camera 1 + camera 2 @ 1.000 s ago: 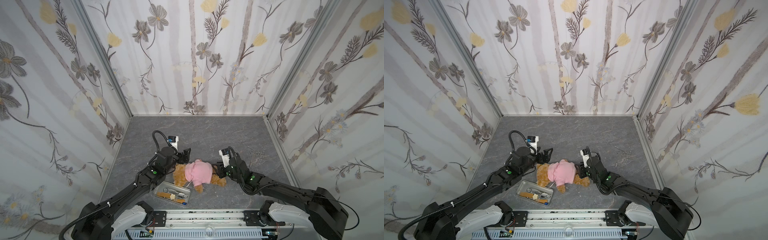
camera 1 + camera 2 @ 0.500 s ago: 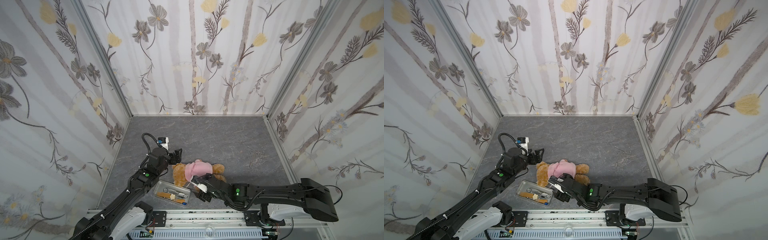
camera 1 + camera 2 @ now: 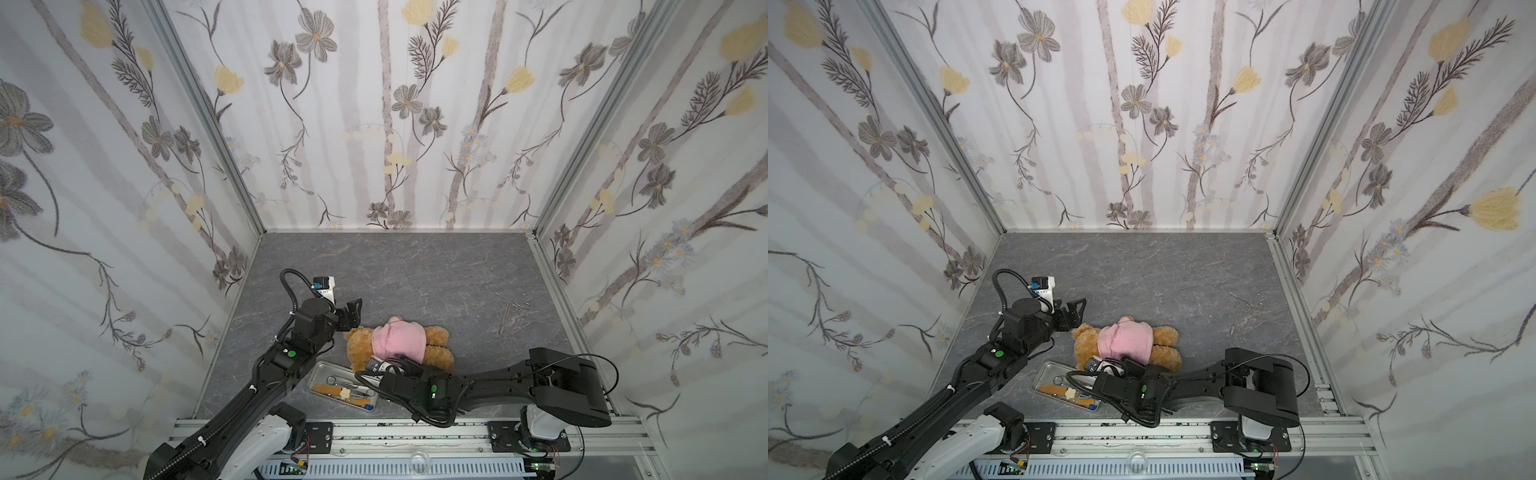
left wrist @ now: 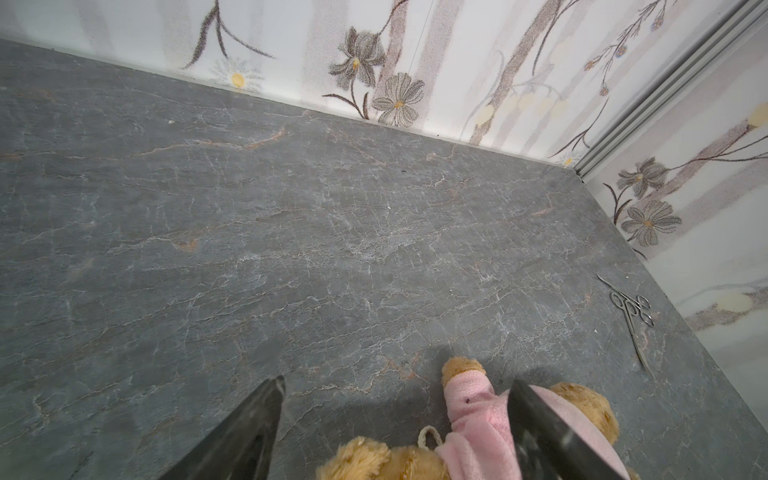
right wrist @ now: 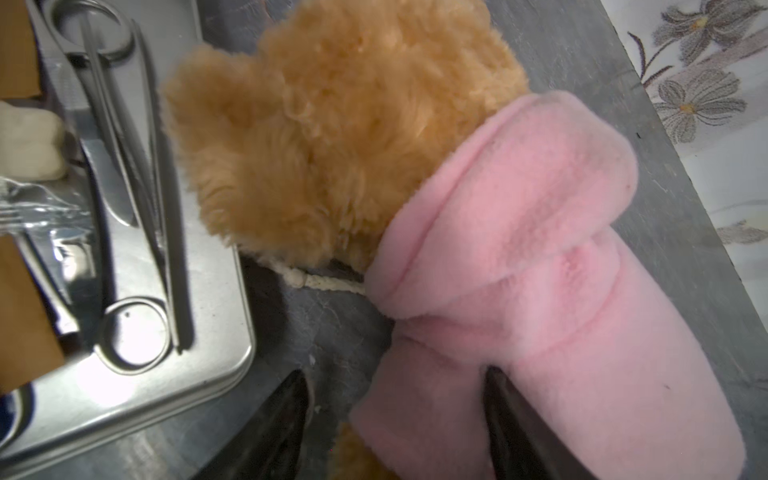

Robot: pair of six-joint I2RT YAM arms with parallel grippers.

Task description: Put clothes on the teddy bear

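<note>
The teddy bear (image 3: 360, 343) (image 3: 1087, 338) lies on the grey table with its head to the left and its legs to the right. A pink shirt (image 3: 403, 340) (image 3: 1128, 340) covers its torso. In both top views my left gripper (image 3: 352, 318) (image 3: 1074, 315) stands open just left of the head. In the left wrist view the left gripper (image 4: 397, 399) is empty, above the head (image 4: 365, 457) and a sleeved arm (image 4: 469, 395). My right gripper (image 3: 400, 363) (image 5: 399, 399) is at the bear's near side, open around a pink sleeve (image 5: 440, 415); one finger (image 5: 511, 419) touches the fabric.
A metal tray (image 3: 322, 368) (image 5: 199, 374) holding scissors, forceps and small items sits against the bear's head at the front. Loose metal scissors (image 3: 509, 311) (image 4: 631, 311) lie at the right near the wall. Flowered walls close three sides.
My right arm has swung from the bear's feet side round to its front side, low along the front rail. My left gripper has drawn back a little to the left.
</note>
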